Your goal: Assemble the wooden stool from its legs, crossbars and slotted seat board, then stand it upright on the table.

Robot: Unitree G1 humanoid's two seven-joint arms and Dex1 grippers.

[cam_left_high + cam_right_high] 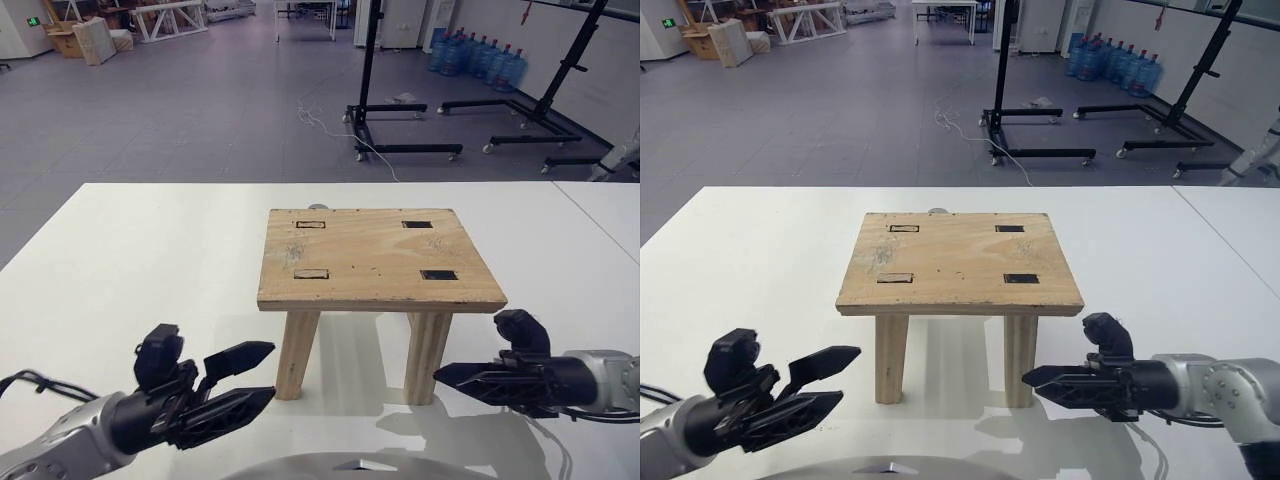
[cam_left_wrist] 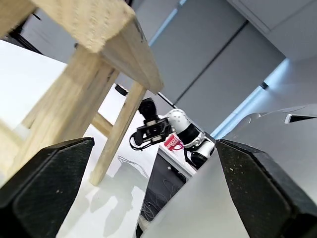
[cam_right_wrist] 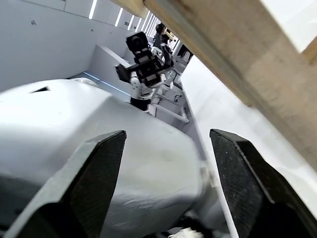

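Observation:
The wooden stool stands upright in the middle of the white table (image 1: 130,260). Its slotted seat board (image 1: 378,258) is on top, with four rectangular slots showing. The front left leg (image 1: 296,352) and front right leg (image 1: 427,355) rest on the table. My left gripper (image 1: 270,370) hovers open just left of the front left leg, holding nothing. My right gripper (image 1: 440,374) is open right beside the front right leg, its tips almost touching it. A crossbar (image 2: 101,124) joins the legs under the seat in the left wrist view.
A second white table (image 1: 600,215) adjoins on the right. Behind the table lies open grey floor with black wheeled frames (image 1: 400,110) and blue water bottles (image 1: 475,55). A small grey object (image 1: 318,206) peeks out behind the seat's far edge.

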